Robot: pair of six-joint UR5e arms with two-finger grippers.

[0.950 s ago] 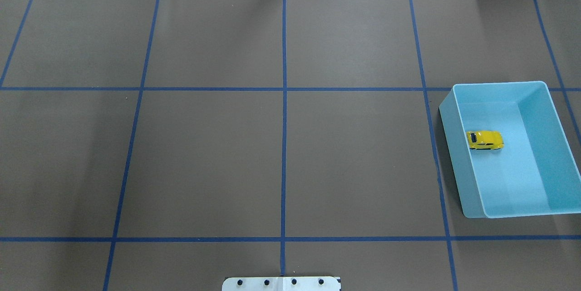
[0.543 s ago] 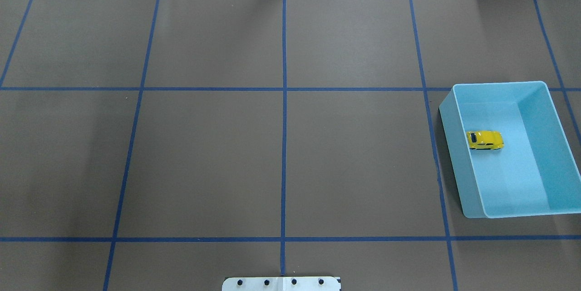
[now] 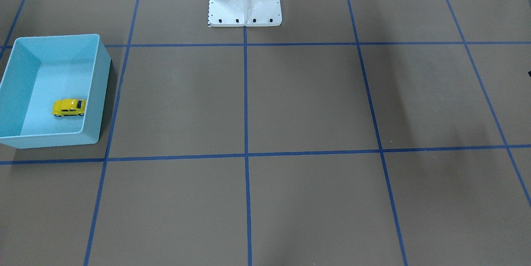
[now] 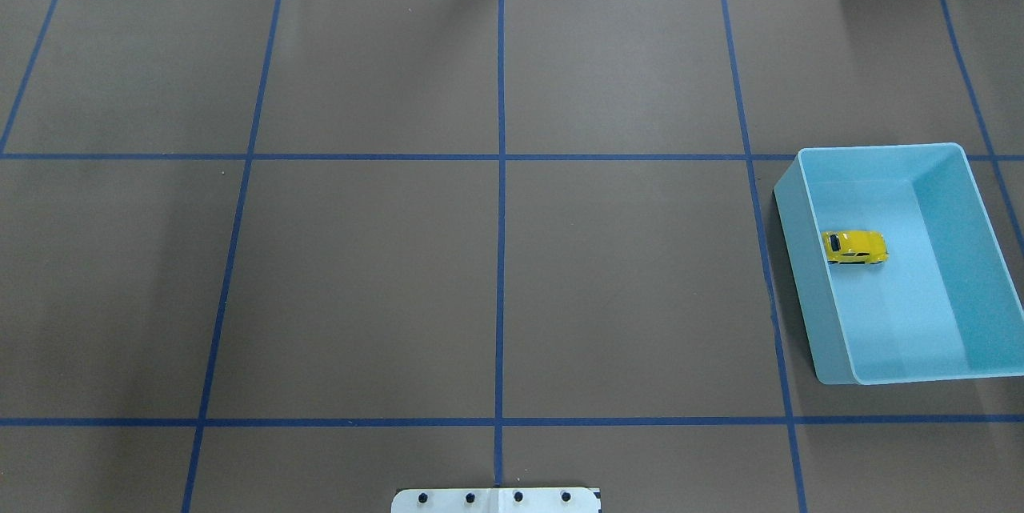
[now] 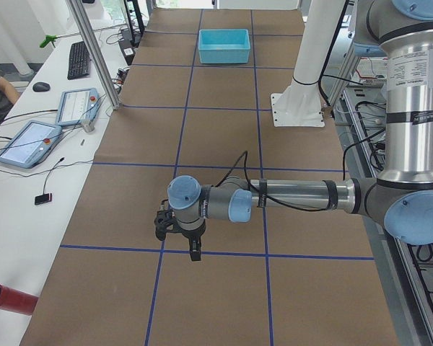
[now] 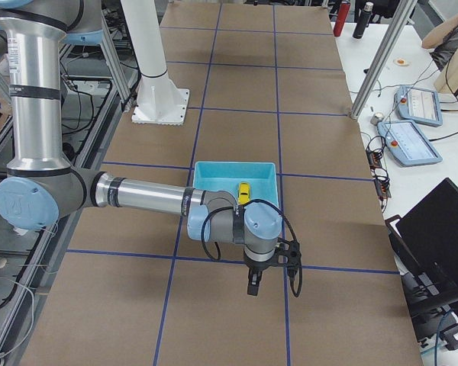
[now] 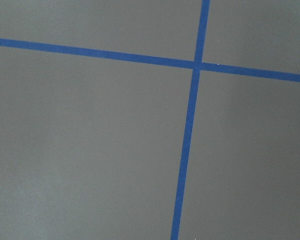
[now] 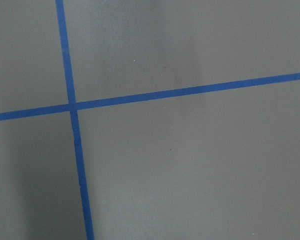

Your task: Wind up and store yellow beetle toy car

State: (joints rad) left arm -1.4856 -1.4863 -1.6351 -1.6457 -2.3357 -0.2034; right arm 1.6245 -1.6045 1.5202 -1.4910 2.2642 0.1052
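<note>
**Yellow beetle toy car and surroundings.** The yellow beetle toy car stood on its wheels on the floor of the light blue bin. It was about midway along the wall facing the desk's centre. It seemed to touch that wall, though the views were too coarse to confirm contact.

The bin sat on the brown-covered desk at the robot's right, amid a grid of blue tape lines. The white robot base stood at mid-desk.

The right claw pointed down over the desk near the bin's outer end. The left claw pointed down well apart, toward the opposite end. Each appeared only in a side view, so how wide it was could not be told, but each gripped nothing.
</note>
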